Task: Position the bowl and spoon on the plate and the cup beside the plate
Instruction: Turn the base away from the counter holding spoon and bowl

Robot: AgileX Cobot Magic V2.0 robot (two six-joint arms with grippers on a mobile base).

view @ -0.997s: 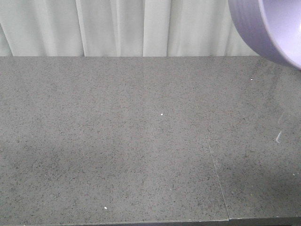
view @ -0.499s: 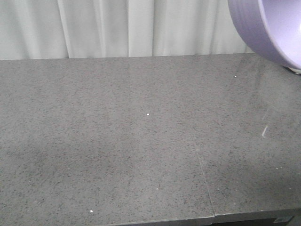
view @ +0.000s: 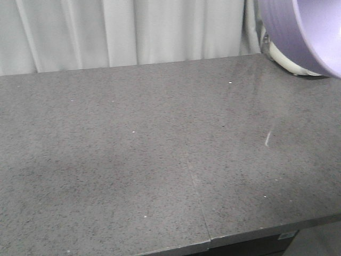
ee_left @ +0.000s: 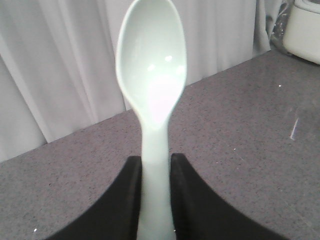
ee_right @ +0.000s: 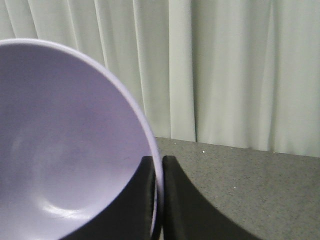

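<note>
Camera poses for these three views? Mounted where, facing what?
Front: looks down across the counter toward the curtain; no arm, only the bowl top right.
Left wrist: looks along the left fingers clamping the spoon.
Right wrist: looks along the right fingers pinching the bowl rim.
Shared: bowl, in front and right wrist.
</note>
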